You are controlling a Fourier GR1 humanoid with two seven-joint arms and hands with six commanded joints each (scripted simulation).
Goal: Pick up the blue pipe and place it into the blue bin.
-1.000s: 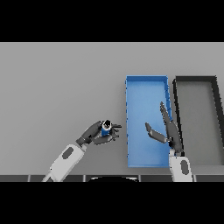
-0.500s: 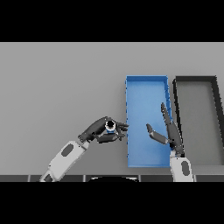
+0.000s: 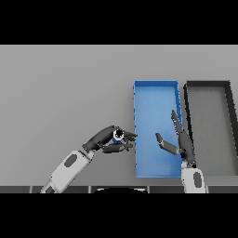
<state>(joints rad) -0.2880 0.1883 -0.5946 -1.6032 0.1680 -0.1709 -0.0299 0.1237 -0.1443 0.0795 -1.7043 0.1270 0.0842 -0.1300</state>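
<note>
**A:** Status on the pipe job?

**B:** Pick looks done, place isn't. Left hand (image 3: 109,141) has fingers and thumb curled round the blue pipe (image 3: 118,135), and it looks held clear of the grey table (image 3: 65,88), though height is hard to judge from above. The pipe's open end faces the camera, so it reads as a dark ring with a white rim.

**A:** Where is it relative to the bin?

**B:** Just beside the blue bin (image 3: 156,84), outside its left wall, near the lower half of that wall. Fingertips sit about at the wall line. The pipe itself is not over the bin floor.

**A:** Right hand?

**B:** Right hand (image 3: 179,141) is over the bin's right side, fingers straight and spread, thumb out toward the left. It holds nothing and touches nothing I can make out.

**A:** What's left?

**B:** My read: carry the pipe across the left wall, get it over the bin floor, release. Bin looks empty, so there's room. Watch the wall on the way in.

**A:** The other tray?

**B:** Black bin (image 3: 207,84) sits right of the blue one, side by side. It's the wrong target.

**A:** Any labels, brands, text?

**B:** None readable. Pipe, both bins, table and arms all look plain.
</note>
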